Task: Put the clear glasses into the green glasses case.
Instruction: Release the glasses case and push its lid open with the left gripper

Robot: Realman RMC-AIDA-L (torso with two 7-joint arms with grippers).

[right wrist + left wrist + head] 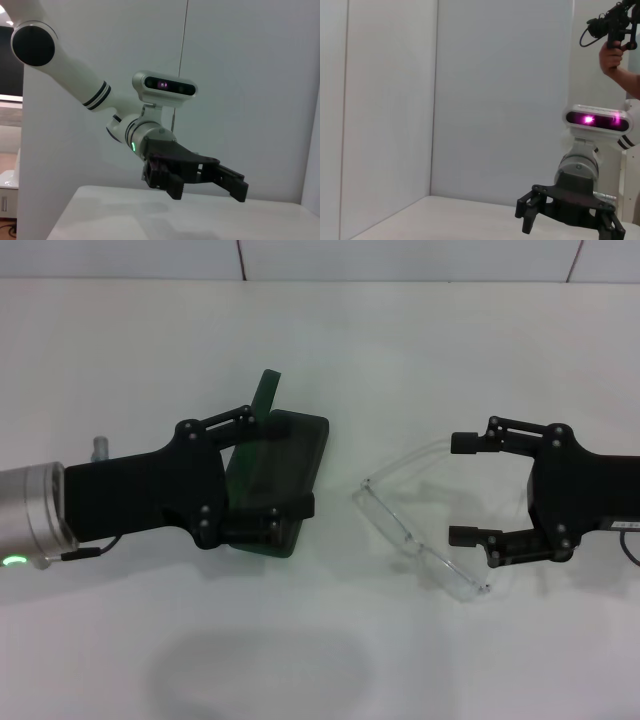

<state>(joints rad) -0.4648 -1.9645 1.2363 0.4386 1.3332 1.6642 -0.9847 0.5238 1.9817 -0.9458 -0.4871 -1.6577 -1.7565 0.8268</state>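
The green glasses case [295, 445] lies on the white table [320, 660] left of centre, its lid [266, 390] raised along the left side. My left gripper [277, 460] is open over the case's left end, one finger [240, 414] near the lid's base and the other over the near edge. Whether it touches the case I cannot tell. The clear glasses [412, 538] rest on the table right of the case, one temple arm [410, 458] pointing toward my right gripper [462, 490]. That gripper is open, its fingertips just right of the glasses and holding nothing.
White walls close in the table at the back and sides. A person's hand holds a camera rig [615, 30] beyond the right arm. The left wrist view shows the right gripper [570, 220], and the right wrist view shows the left gripper [200, 177].
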